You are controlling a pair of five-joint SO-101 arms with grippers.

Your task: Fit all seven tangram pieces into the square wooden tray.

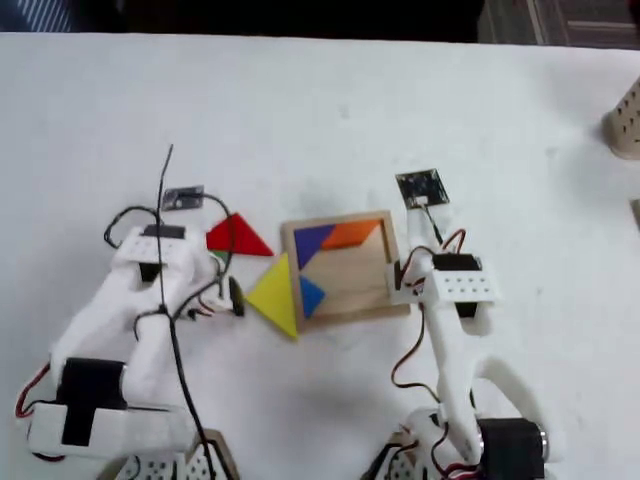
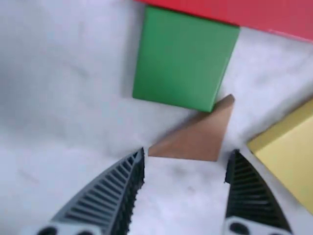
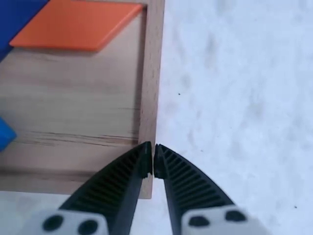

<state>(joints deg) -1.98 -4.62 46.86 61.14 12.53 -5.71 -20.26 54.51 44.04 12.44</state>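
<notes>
The square wooden tray holds a purple triangle, an orange parallelogram and a small blue triangle. A big yellow triangle leans against its left side, and a red triangle lies farther left. My left gripper is open just short of a small brown triangle, which touches a green square; the red triangle and yellow triangle flank them. My right gripper is shut, its tips over the tray's right rim.
A small circuit board lies behind the tray, another behind the left arm. A thin black cable crosses the left arm. A wooden object stands at the far right edge. White table stretches behind.
</notes>
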